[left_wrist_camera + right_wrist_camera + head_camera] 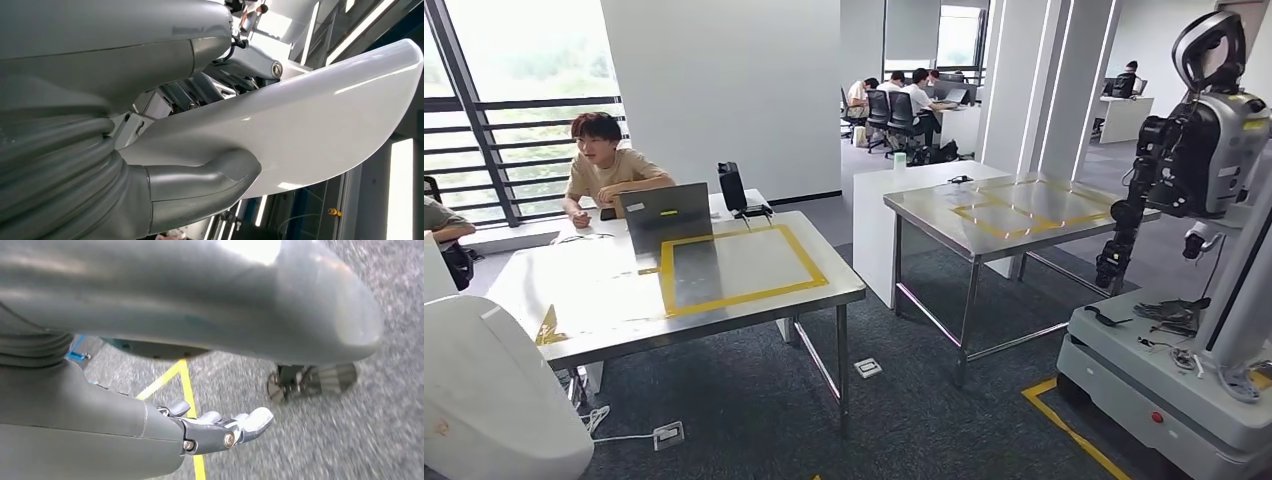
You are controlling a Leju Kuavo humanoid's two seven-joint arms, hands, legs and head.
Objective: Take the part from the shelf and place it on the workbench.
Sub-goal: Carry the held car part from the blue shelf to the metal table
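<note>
A large glossy white curved part (320, 115) lies across my left hand (100, 165), with the grey thumb (210, 180) pressed against its underside. In the head view the same white part (484, 390) fills the bottom left corner, just in front of the near left corner of the workbench. That steel workbench (824, 290) carries a square of yellow tape (734, 265). Beside my body, my right hand (150, 430) hangs over the grey carpet, its fingers (245, 425) stretched out and holding nothing.
A person (604, 160) sits behind the workbench with a grey laptop (667, 212) and a black device (732, 186) near its far edge. A second steel table (1014, 210) stands to the right. Another robot on a wheeled base (1204, 160) is at far right. Floor sockets (868, 367) lie on the carpet.
</note>
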